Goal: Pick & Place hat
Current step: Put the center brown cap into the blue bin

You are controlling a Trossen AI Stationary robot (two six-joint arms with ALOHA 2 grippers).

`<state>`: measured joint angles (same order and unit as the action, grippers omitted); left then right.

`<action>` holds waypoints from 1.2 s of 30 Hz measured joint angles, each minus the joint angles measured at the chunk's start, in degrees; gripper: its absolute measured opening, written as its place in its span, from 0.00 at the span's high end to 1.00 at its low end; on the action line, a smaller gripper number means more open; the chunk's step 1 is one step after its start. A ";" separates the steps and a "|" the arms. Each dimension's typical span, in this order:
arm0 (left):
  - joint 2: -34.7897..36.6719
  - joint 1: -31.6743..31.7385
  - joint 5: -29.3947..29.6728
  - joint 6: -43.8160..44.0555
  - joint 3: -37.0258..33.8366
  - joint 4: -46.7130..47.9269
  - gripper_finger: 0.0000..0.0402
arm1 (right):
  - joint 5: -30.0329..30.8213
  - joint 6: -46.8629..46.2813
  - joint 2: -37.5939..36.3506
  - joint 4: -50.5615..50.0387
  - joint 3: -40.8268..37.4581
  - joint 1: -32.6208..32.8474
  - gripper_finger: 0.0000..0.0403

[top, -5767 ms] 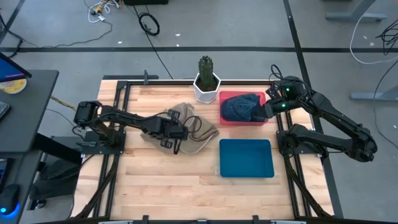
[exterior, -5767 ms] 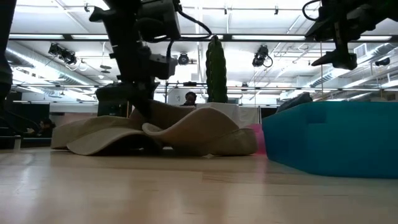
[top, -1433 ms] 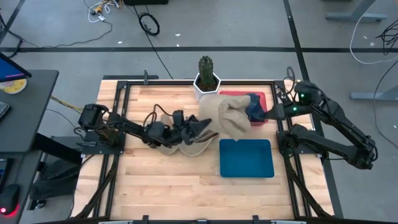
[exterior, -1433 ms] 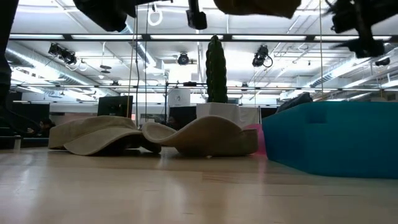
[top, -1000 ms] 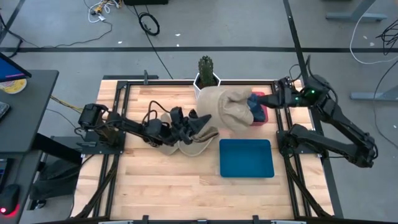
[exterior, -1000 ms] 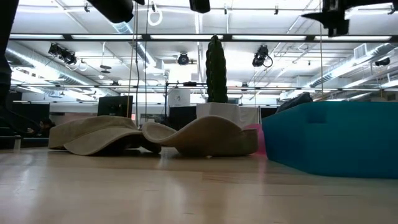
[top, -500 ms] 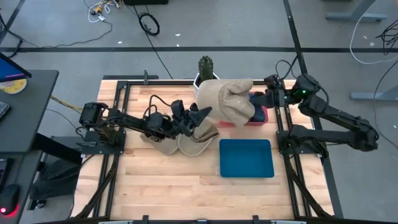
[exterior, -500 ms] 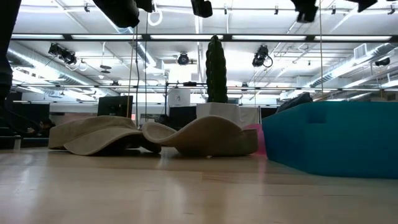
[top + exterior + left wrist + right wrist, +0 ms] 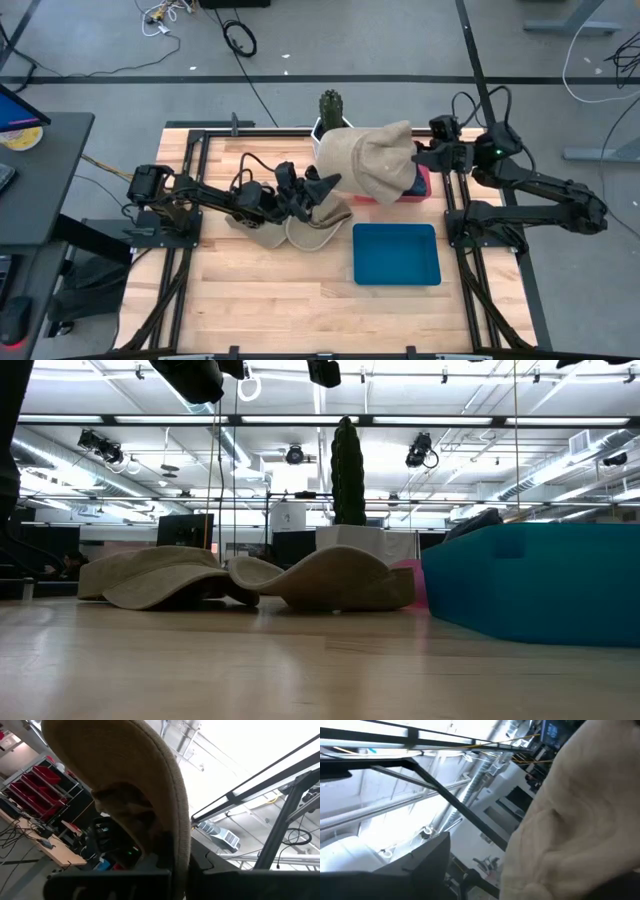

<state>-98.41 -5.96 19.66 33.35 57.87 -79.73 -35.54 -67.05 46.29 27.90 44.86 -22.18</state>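
A tan hat (image 9: 368, 165) hangs lifted over the table's far middle, with my left gripper (image 9: 322, 186) shut on its brim. It fills the left wrist view as a curved brim (image 9: 150, 785). My right gripper (image 9: 420, 158) stands open at the hat's right side. The crown (image 9: 570, 820) lies ahead of it, beside its finger (image 9: 427, 865). Two more tan hats (image 9: 250, 580) lie brim-down on the table under my left arm. My left gripper pinches the brim's edge (image 9: 181, 845) between its two fingers. It comes from the table's left and slants upward. The hat is lifted clear of the table, its crown out over the red tray. Whether my right gripper touches the crown, I cannot tell.
A red tray (image 9: 425, 186) at the far right holds a dark blue cloth thing, mostly hidden by the lifted hat. A blue tray (image 9: 396, 253) sits nearer (image 9: 530, 585). A cactus in a white pot (image 9: 330, 105) stands at the far edge.
My right gripper has risen and tipped upward, up to the lifted hat's crown. The hat has been lifted off the table and carried right and toward the far edge, hanging from my left gripper.
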 joint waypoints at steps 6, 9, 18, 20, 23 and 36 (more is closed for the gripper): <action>0.00 0.01 0.14 -1.47 0.00 0.07 0.97 | -1.59 0.00 -0.13 0.00 0.00 0.09 0.48; 0.00 0.04 0.18 -1.72 0.00 0.09 0.97 | -2.74 0.08 -0.13 0.00 0.00 0.07 0.61; 0.00 0.04 0.85 -4.09 0.04 1.22 0.95 | -4.49 0.72 -0.13 -0.02 0.00 0.07 0.96; 0.00 0.04 0.98 -4.09 0.05 1.65 0.89 | -4.49 0.53 -0.13 -0.02 0.00 0.07 0.95; 0.00 0.03 1.09 -5.53 0.09 2.25 0.80 | -4.47 0.01 -0.21 -0.02 0.00 0.07 0.93; 0.04 -1.22 1.09 -11.74 0.09 9.41 0.52 | -4.64 -4.98 -4.93 -0.41 0.00 0.01 0.96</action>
<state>-98.37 -7.17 20.75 21.61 57.95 -70.32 -40.18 -72.03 41.35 27.49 44.86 -22.17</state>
